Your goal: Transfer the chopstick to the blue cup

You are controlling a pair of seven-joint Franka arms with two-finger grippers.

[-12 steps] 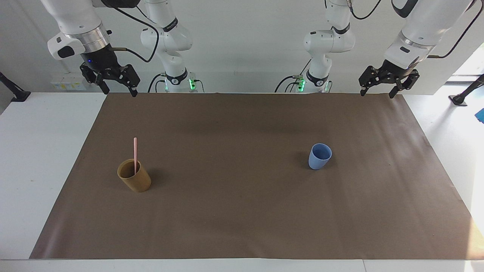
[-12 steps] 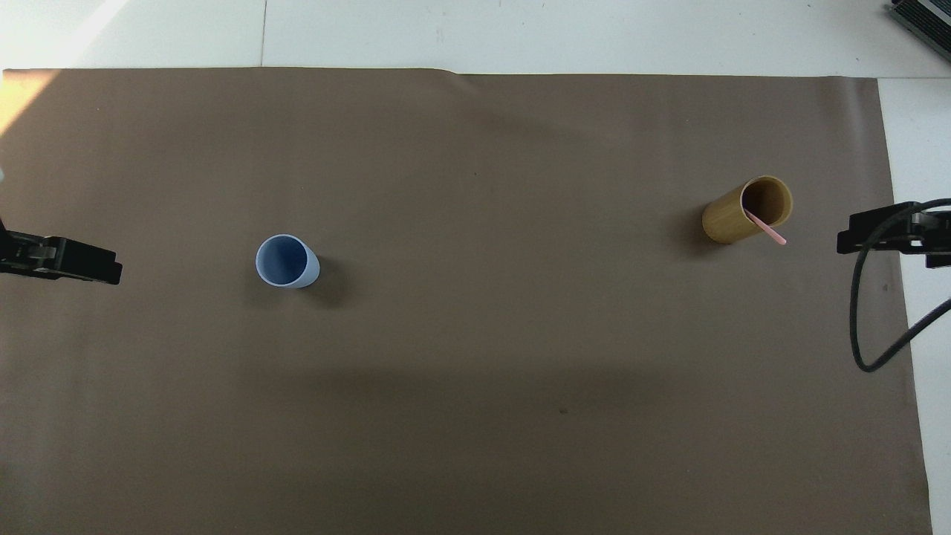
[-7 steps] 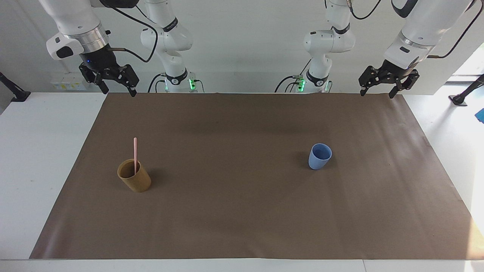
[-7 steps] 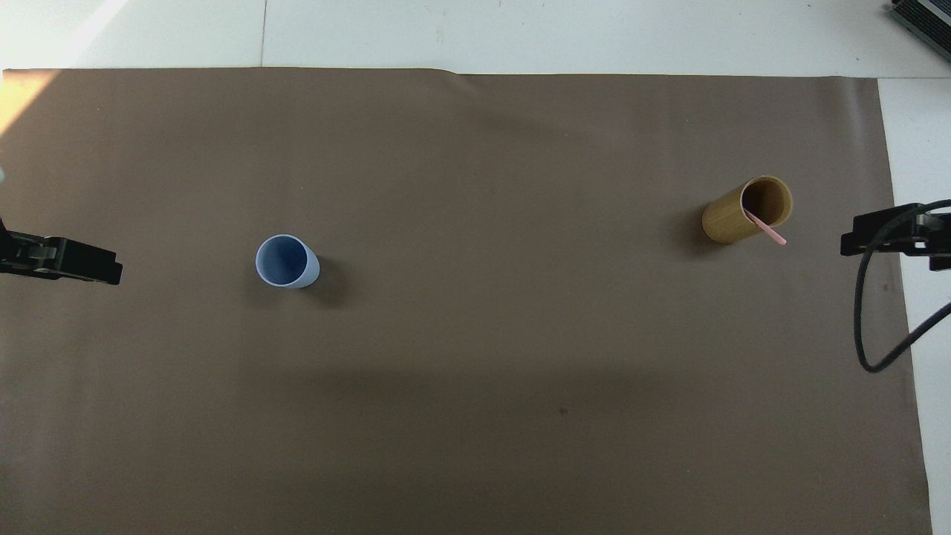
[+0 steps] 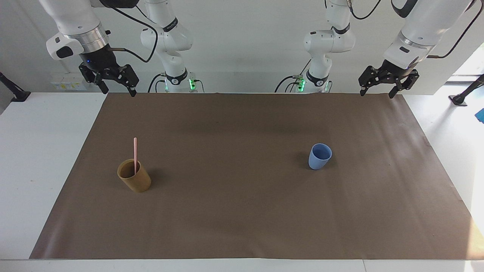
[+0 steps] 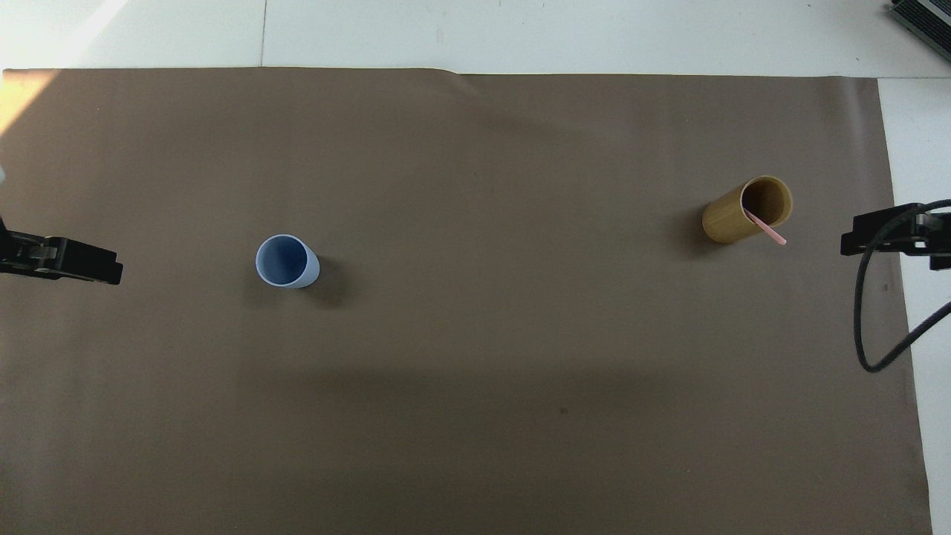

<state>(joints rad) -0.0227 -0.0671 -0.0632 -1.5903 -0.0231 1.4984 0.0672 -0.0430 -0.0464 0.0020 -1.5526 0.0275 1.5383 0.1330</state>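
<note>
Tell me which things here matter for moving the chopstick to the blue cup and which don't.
Needed: chopstick, standing in the brown cup; blue cup; right gripper and left gripper, both open.
Not needed: brown mat.

My two arms are glossy white with black joint bands; silver collars top the black linkage grippers, the left gripper (image 5: 377, 92) and the right gripper (image 5: 118, 91). Black cables loop alongside, and green lights, possibly status lamps, glow at the bases.

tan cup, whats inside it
The chopstick stands in the tan cup, its upper part sticking out above the rim. Its lower end is hidden by the cup wall. Nothing else shows inside.
</note>
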